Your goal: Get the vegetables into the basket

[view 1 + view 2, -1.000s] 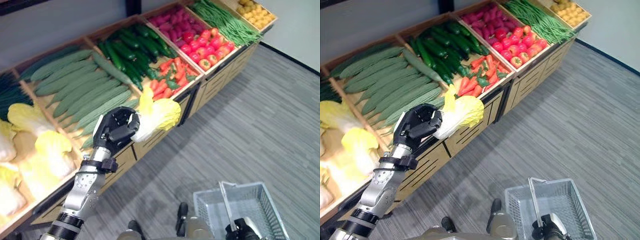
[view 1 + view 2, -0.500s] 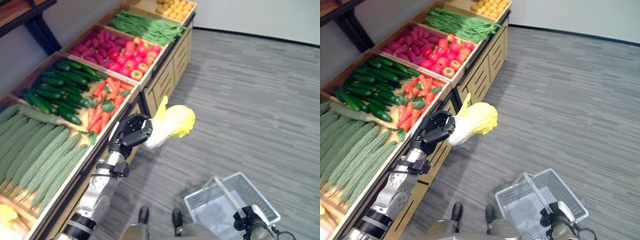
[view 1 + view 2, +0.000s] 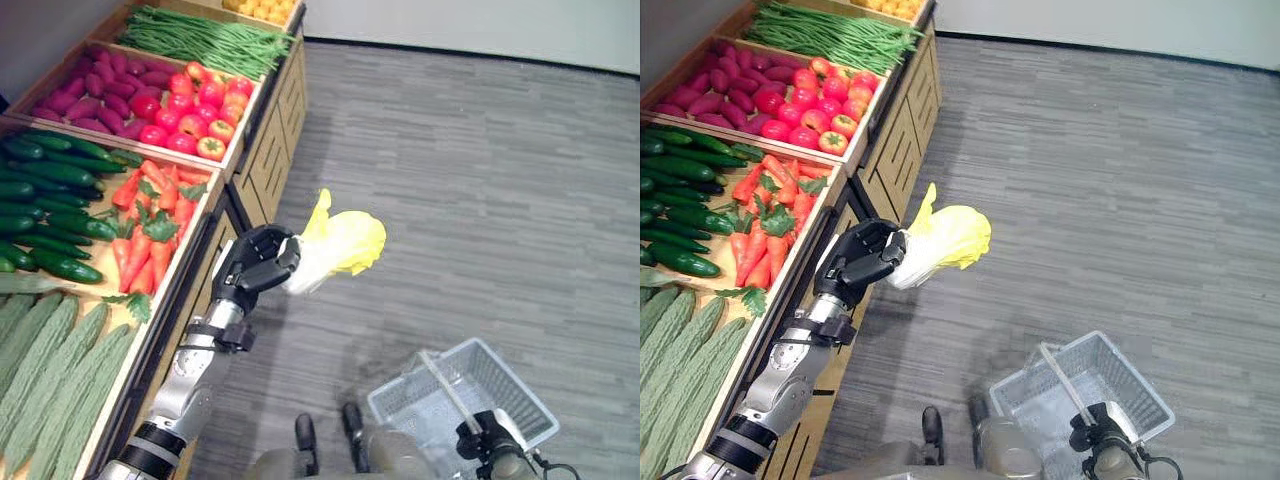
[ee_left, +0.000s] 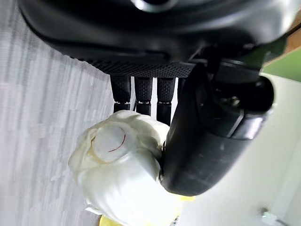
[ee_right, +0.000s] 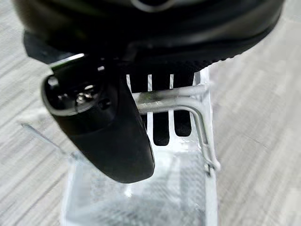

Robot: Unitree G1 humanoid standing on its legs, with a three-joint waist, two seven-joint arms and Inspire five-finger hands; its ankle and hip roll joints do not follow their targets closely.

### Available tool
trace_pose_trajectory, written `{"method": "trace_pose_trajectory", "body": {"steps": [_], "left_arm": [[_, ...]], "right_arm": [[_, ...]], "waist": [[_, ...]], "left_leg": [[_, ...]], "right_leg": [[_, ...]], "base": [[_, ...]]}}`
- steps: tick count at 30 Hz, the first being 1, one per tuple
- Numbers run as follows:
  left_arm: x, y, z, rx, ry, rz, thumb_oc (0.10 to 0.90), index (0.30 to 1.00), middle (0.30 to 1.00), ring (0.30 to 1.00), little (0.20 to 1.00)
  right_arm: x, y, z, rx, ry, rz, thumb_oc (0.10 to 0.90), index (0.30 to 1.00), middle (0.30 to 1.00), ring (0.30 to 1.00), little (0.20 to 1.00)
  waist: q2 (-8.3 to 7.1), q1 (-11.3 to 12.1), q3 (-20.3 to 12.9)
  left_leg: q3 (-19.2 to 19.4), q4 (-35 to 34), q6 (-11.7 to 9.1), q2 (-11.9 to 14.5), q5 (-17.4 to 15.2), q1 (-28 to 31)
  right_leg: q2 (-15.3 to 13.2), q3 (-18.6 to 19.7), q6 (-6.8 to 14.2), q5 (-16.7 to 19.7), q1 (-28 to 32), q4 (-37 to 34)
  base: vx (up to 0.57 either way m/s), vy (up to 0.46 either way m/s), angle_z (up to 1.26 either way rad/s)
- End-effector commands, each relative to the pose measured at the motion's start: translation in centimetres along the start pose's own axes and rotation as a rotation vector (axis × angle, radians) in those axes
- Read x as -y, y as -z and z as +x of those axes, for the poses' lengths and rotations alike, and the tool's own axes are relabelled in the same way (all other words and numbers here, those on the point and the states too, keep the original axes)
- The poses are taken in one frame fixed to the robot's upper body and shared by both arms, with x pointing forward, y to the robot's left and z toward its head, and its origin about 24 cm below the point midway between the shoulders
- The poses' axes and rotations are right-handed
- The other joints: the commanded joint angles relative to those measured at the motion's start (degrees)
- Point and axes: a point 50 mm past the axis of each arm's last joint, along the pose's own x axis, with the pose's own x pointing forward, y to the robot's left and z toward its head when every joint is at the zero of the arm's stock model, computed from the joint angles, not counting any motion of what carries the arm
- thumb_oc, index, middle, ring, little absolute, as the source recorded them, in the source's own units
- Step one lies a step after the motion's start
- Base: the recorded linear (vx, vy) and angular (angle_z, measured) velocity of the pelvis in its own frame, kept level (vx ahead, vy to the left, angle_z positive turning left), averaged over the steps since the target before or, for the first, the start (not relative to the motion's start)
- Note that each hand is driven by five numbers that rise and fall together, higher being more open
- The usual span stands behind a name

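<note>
Produce stand, 9 to 11 o'clock: cucumbers, carrots, tomatoes and green beans in wooden bins; since a second ago the whole view has swung away from it toward open floor, so the camera turned and the stock itself did not move

Left robot hand, centre: fingers curled tight round the pale stem of a cabbage, as it was a second ago; the cabbage, then over the stand's front edge, now hangs over the floor clear of the bins; judged: pick done, carry to the basket under way

Cabbage: napa type, white ribbed base with a round cut stub, seen in the left wrist view; yellow-green crinkled leaves fanning toward 2 o'clock; looks whole

Basket, 5 o'clock: grey perforated plastic, looks empty, well apart from the cabbage; right robot hand closed round its upright metal handle
</note>
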Motion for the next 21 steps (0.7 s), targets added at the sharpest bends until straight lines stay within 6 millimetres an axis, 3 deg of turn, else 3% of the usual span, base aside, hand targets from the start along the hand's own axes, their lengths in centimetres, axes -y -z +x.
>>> {"method": "trace_pose_trajectory", "body": {"steps": [1,2,5,7,13,18,21], "left_arm": [[1.1,-5.4,1.1,0.282,0.095,0.040,0.400,0.300,0.300,0.300,0.300],[1.1,-5.4,1.1,0.282,0.095,0.040,0.400,0.300,0.300,0.300,0.300],[1.2,-5.5,1.0,0.274,0.102,0.041,0.400,0.300,0.300,0.300,0.300],[1.3,-5.5,1.1,0.275,0.112,0.037,0.400,0.300,0.300,0.300,0.300],[1.4,-5.6,1.3,0.284,0.111,0.020,0.400,0.300,0.300,0.300,0.300],[1.4,-5.2,1.3,0.271,0.104,0.000,0.400,0.300,0.300,0.300,0.300],[1.7,-5.0,1.5,0.266,0.109,-0.024,0.400,0.300,0.300,0.300,0.300]], "right_arm": [[-0.3,1.3,-0.4,-0.018,0.007,-0.020,0.400,0.300,0.300,0.300,0.300],[-0.3,1.3,-0.4,-0.018,0.007,-0.020,0.400,0.300,0.300,0.300,0.300],[-0.3,1.2,-0.4,-0.016,0.017,-0.020,0.400,0.300,0.300,0.300,0.300],[-0.4,0.7,-0.4,0.002,0.020,-0.012,0.400,0.300,0.300,0.300,0.300],[-0.8,0.2,-0.4,0.027,0.013,-0.008,0.400,0.300,0.300,0.300,0.300],[-0.6,1.1,-0.6,0.007,0.015,-0.008,0.400,0.300,0.300,0.300,0.300],[0.7,1.1,-0.4,0.023,0.058,0.001,0.400,0.300,0.300,0.300,0.300]], "waist": [[-3.04,1.2,-3.2],[-3.04,1.2,-3.3],[-2.55,2.7,-4.6],[-3.54,3.1,-5.7],[-4.26,2.8,-6.6],[-3.69,2.1,-7.2],[-2.97,1.5,-6.5]], "left_leg": [[-0.2,5.2,-4.4,2.9,-3.3,-1.8],[-0.2,5.2,-4.4,2.9,-3.3,-1.9],[1.8,4.2,-4.7,4.2,-2.3,-2.2],[2.9,3.3,-5.3,4.2,-2.0,-1.7],[5.1,2.8,-6.6,5.4,-1.1,-1.3],[5.4,1.6,-8.6,8.0,0.9,-0.1],[4.2,6.1,-10.4,10.3,1.1,-1.4]], "right_leg": [[-8.7,-3.9,4.4,10.8,2.6,-5.7],[-8.7,-3.9,4.4,10.8,2.6,-5.7],[-11.2,-9.2,3.8,9.5,5.0,-3.4],[-11.9,-9.7,4.5,10.7,6.5,-7.0],[-10.0,-10.8,4.3,9.6,8.0,-12.8],[-7.4,-10.9,3.1,8.7,9.8,-15.5],[-5.5,-11.1,1.6,7.5,10.8,-15.9]], "base": [[-0.09,0.014,-0.41],[-0.07,0.013,-0.27],[-0.08,-0.023,-0.23],[-0.02,-0.133,-0.36],[0.00,-0.154,-0.29],[0.02,-0.250,-0.17],[-0.01,-0.269,-0.01]]}}
